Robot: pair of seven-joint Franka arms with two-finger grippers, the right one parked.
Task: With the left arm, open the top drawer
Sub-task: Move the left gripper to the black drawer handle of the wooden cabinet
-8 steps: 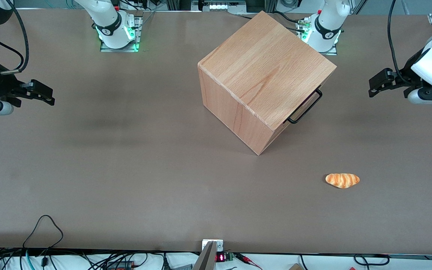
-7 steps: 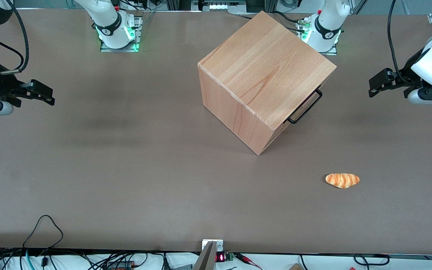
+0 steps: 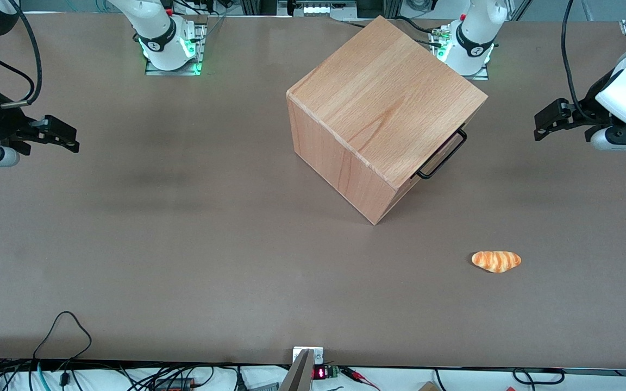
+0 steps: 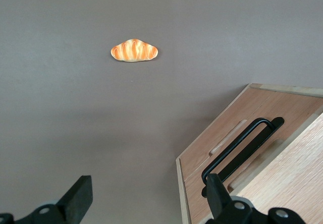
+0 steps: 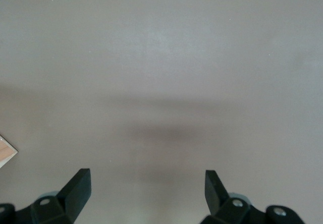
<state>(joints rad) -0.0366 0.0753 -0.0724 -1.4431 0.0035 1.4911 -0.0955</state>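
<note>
Nothing shifted since a moment ago: pincer [image 3: 542, 120] agape and empty above the desk [image 3: 182, 244], well apart from top drawer [image 4: 222, 148] handle [image 3: 443, 156], drawer shut, all left.

Count: 1 wooden cabinet [image 3: 383, 117], 1 top drawer [image 4: 229, 148] with 1 black handle [image 3: 443, 155], 1 croissant [image 3: 496, 260], 1 worktop [image 3: 182, 244]. 1 claw [image 3: 540, 126] on the left arm [image 3: 625, 95], fingers spread, well apart from the cabinet.
</note>
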